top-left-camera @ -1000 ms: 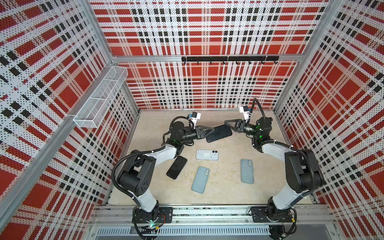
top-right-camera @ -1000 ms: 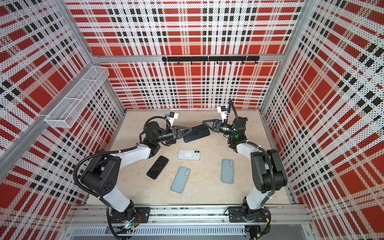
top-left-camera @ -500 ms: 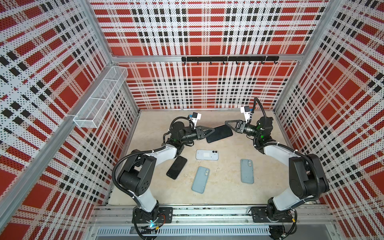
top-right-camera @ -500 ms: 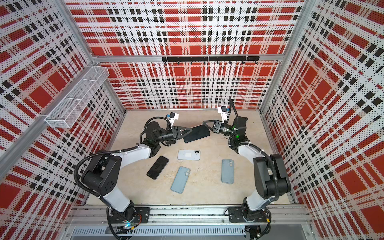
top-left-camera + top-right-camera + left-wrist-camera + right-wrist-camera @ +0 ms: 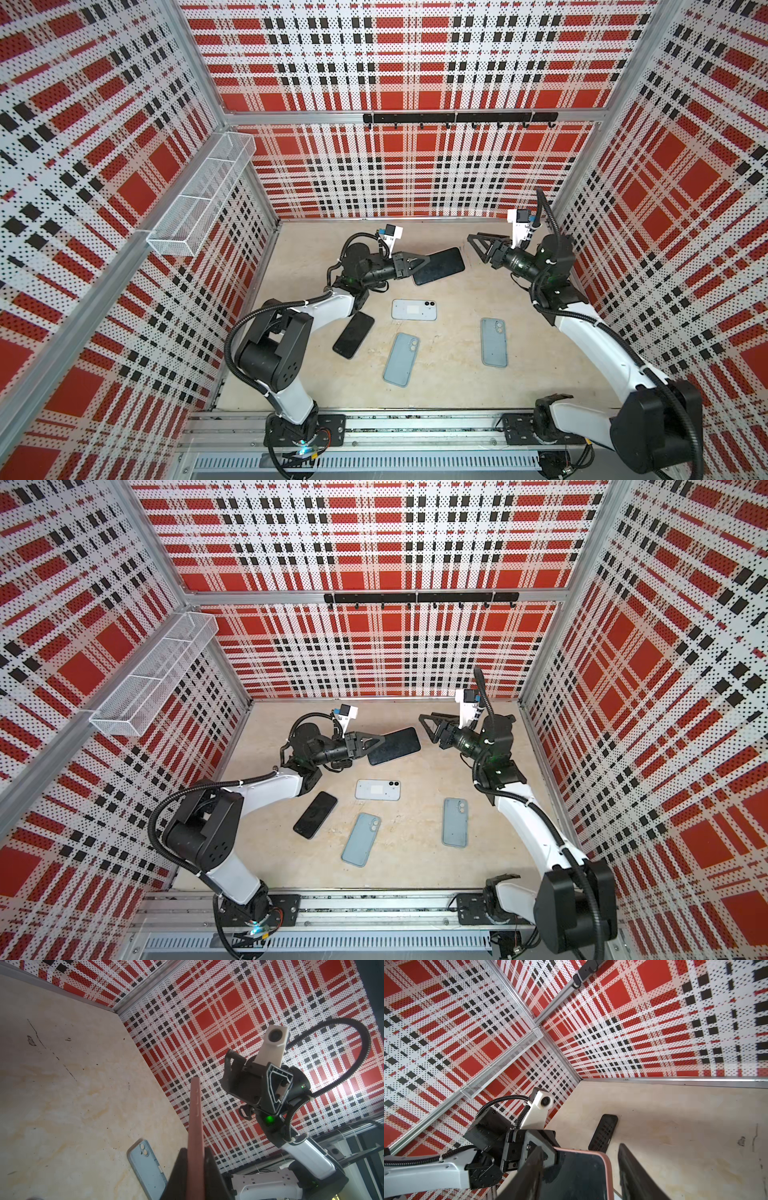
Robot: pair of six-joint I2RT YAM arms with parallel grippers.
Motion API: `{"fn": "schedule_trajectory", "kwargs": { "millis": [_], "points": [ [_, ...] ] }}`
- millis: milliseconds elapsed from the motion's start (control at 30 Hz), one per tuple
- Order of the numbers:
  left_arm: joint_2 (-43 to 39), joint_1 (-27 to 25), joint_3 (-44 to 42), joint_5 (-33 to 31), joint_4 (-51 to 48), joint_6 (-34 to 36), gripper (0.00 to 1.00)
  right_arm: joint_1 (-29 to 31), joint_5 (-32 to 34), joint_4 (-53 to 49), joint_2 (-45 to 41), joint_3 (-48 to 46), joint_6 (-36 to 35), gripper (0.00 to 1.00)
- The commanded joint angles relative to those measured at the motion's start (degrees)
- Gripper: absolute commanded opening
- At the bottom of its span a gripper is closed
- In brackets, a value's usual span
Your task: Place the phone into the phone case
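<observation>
Clenching the phone (image 5: pixel 441 266), left pincer (image 5: pixel 419 264) points its length at right pincer (image 5: pixel 478 248) — released.

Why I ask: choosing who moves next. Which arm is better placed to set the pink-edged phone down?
Left, likely. The left tool is shut on the pink-edged phone; the right tool stands open, apart from it, so it would need to regrasp.

The pink-edged phone (image 5: pixel 581 1176) runs off the right wrist view.
</observation>
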Motion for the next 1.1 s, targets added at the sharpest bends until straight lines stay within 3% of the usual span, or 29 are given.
{"fn": "schedule_trajectory", "kwargs": {
  "millis": [0, 133, 367, 667, 833, 1067],
  "points": [
    [-0.92, 0.06, 2.14, -1.27, 2.57, 0.14, 0.12, -0.15, 3.81, -3.52, -1.3, -1.96, -2.19, 0.65],
    [-2.07, -0.08, 2.52, -5.61, 2.53, -0.53, 0.12, -0.15, 1.69, 1.32, -1.21, -6.2, 3.04, 0.68],
    [-4.09, -1.4, 4.09, -14.73, 2.35, -2.28, 0.13, -0.07, -0.07, 21.56, 0.06, -14.8, 17.29, 0.71],
    [-1.7, -5.36, 4.58, -20.35, 8.78, -9.45, 0.12, 3.59, 1.63, 46.96, 9.75, -18.47, 29.8, 0.71],
    [-0.31, -6.69, 4.29, -21.38, 13.03, -13.67, 0.12, 5.79, 1.37, 52.22, 15.51, -15.0, 32.89, 0.57],
    [-0.68, -7.03, 3.15, -22.05, 13.05, -13.84, 0.16, 6.22, 1.97, 54.43, 17.58, -11.86, 34.12, 0.34]
  ]
}}
